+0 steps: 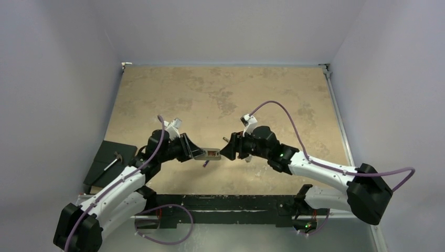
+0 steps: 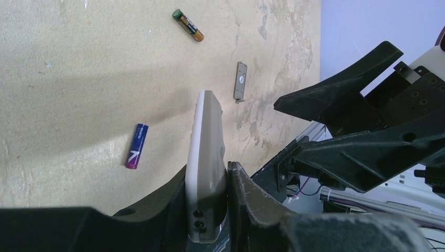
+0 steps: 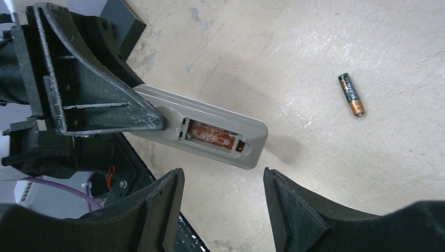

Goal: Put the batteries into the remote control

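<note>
My left gripper [image 2: 207, 169] is shut on the remote control [image 2: 206, 136] and holds it flat above the table. In the right wrist view the remote control [image 3: 168, 107] shows its grey back, and its open recess [image 3: 211, 134] bares a brown board with no battery in it. My right gripper [image 3: 223, 197] is open and empty, just short of the remote's free end, and the two grippers face each other in the top view [image 1: 226, 151]. The purple-blue battery [image 2: 136, 146] lies on the table below the remote. Farther off lies the brown battery with a gold end [image 3: 351, 94].
A small flat grey cover piece [image 2: 240, 80] lies on the tan table beyond the remote. A black box [image 1: 107, 163] sits at the table's left edge near the left arm. A black rail [image 1: 225, 202] runs along the near edge. Walls enclose the table.
</note>
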